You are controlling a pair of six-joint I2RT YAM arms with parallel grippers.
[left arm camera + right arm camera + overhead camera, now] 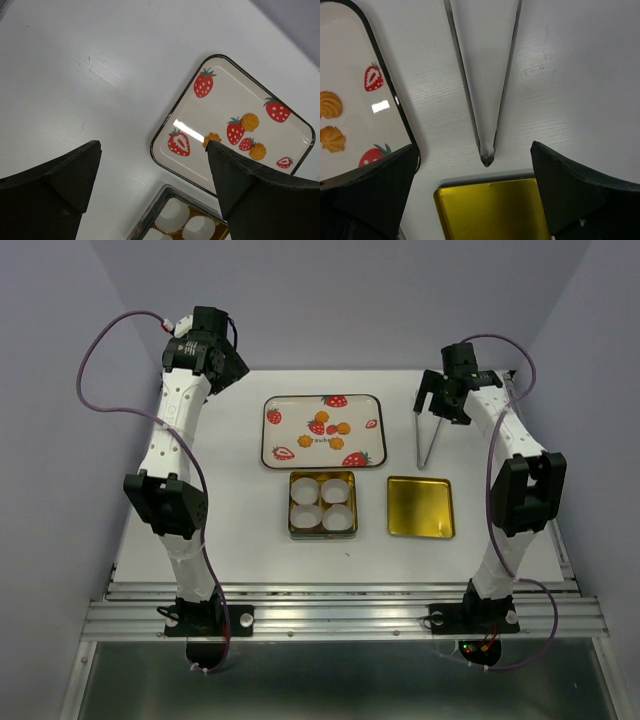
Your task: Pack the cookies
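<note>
**Start of pick: tongs not yet grabbed**

Both jaws are wide open and empty. The right gripper [474, 146] hovers over the tongs [485, 150] near the far right edge, and the left gripper [154, 145] hovers far left. Four cookies [331, 427] sit on the strawberry tray [295, 425], far centre. The tin [322, 475] with paper cups [305, 493] is nearer, with its lid [420, 507] beside it. Likely next: the right gripper drops and pinches the tongs.

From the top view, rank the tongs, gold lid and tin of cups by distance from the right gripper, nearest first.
Measured from the right gripper:
1. Tongs: on the table just below it, far right.
2. Gold lid: right side, closer to the near edge.
3. Tin of cups: centre, left of the lid.
</note>
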